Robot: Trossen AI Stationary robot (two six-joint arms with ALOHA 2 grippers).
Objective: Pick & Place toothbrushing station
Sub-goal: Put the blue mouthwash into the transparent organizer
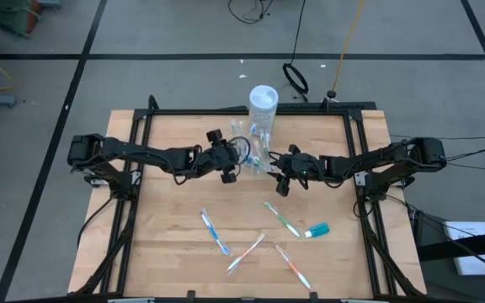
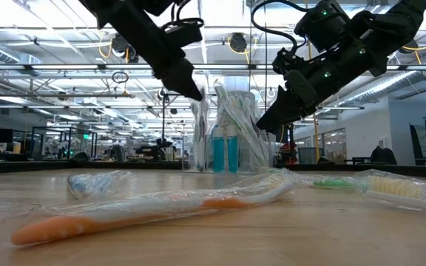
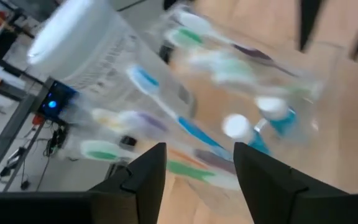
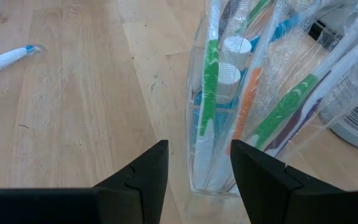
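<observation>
So the left gripper (image 1: 241,160) sits just left of the toothbrushing station (image 1: 258,155), fingers spread and holding nothing. My guess is it's there to drop brushes in, since the clear holder is already crammed with wrapped ones. The station stands upright at the far middle of the table, right in front of a taller white-capped container (image 1: 263,105). The right gripper (image 1: 279,171) hangs just to its right, fingers also spread, probably ready to steady it. A few wrapped toothbrushes (image 1: 214,231) lie on the near part of the wooden table (image 1: 167,227). Big open workshop room behind.
</observation>
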